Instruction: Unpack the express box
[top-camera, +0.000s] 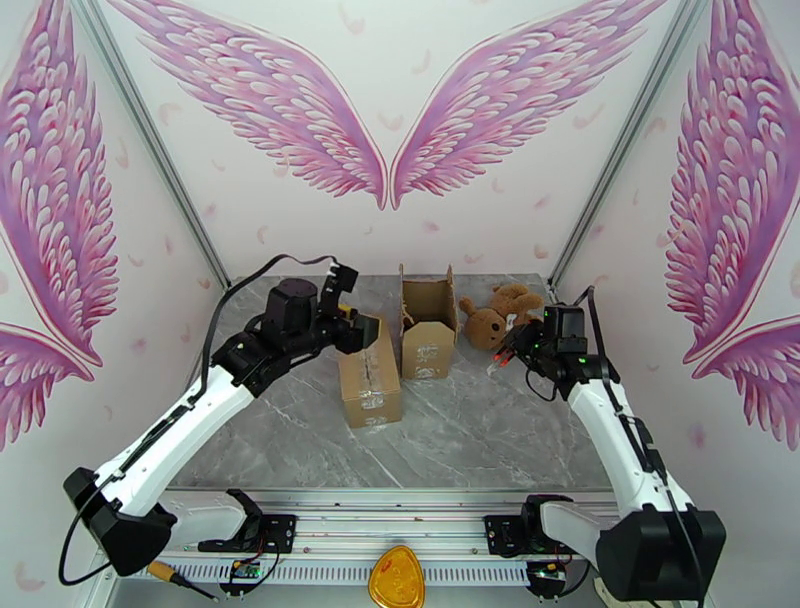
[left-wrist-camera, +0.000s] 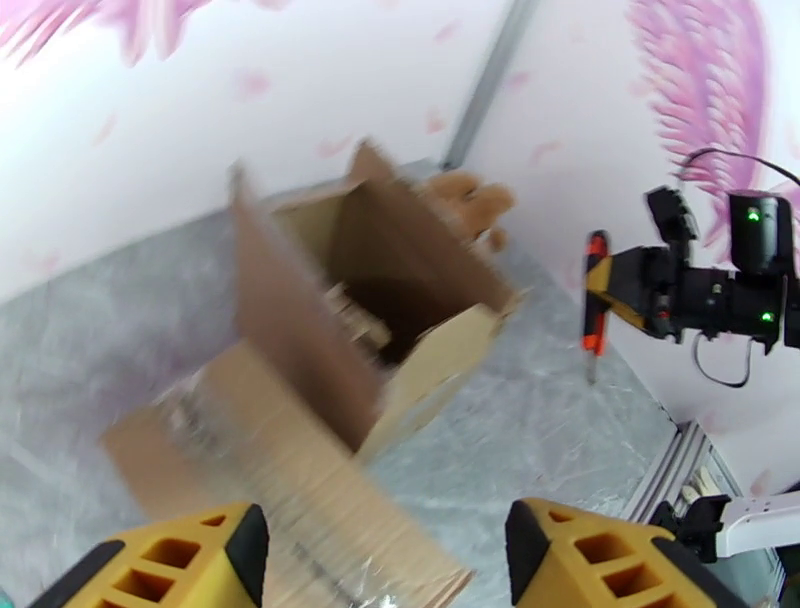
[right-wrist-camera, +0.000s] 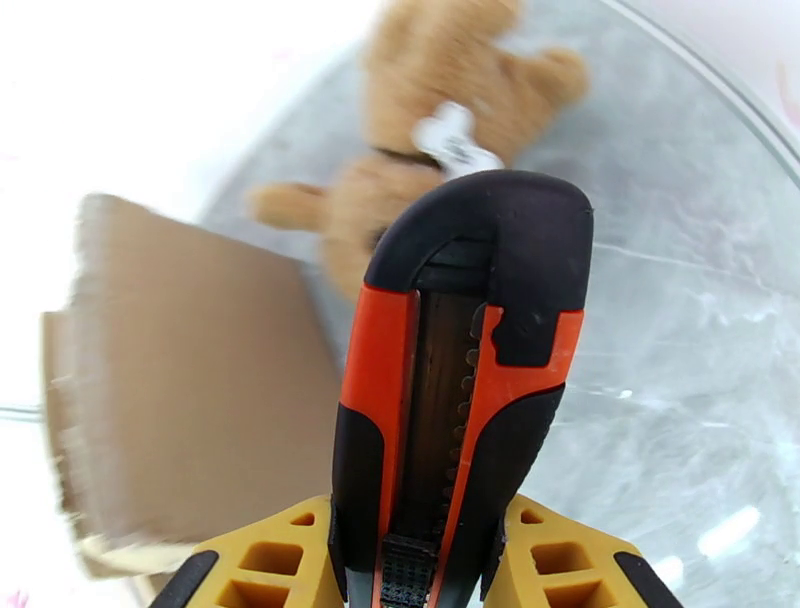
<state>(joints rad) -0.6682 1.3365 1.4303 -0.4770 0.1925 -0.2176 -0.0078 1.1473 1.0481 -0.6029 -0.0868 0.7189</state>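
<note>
— Seen from above, where is the parcel?

— The taped box lies on the table, left of centre, its far end under the left gripper. Just right of it an open box stands with its flaps up, and a teddy bear lies beside that. The right gripper hangs near the bear, carrying a utility knife.

— What worries you there?

— The knife is close to the bear and well away from the tape. On its way across it could, I'd guess, snag the bear or knock the open box.

— And the left wrist camera?

— Its yellow fingers stand apart, astride the taped box's end. I can't see either pad touching the card, and the picture is blurred. If they close off-centre, the box may twist or skid instead of being pinned. The blade would then wander off the seam.

— The right wrist camera?

— Those jaws are clamped on the knife's handle, and most of its body reaches out beyond the fingertips. I can't make out how much blade is out. Too much could cut whatever is inside, and too little would only drag the tape. Held so far back, the knife may pivot under pressure.
</note>
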